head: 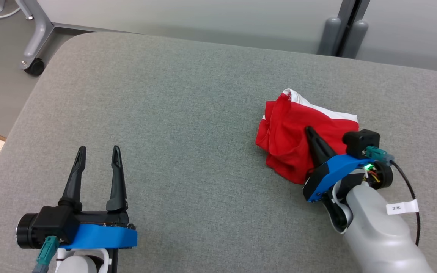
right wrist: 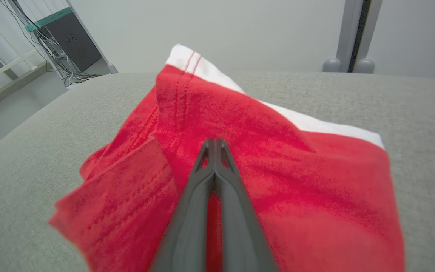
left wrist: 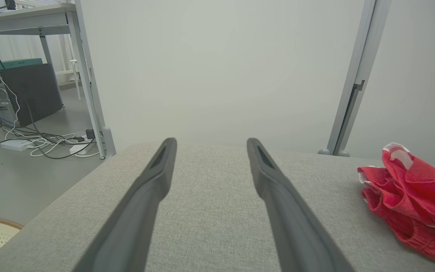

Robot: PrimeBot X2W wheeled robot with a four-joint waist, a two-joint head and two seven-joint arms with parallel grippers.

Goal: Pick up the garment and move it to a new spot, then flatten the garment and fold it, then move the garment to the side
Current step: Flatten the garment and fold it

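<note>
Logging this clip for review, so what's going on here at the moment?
The right claw is shut above the red garment, which has white trim and lies bunched up on the grey padded table. The left claw is open and holds nothing, well apart from the cloth. The garment is not yet flattened or folded.

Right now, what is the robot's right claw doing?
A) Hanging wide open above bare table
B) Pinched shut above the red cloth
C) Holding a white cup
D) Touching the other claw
B: in the right wrist view, the right gripper has its two fingers pressed together above the red garment, with red cloth showing behind them.
</note>
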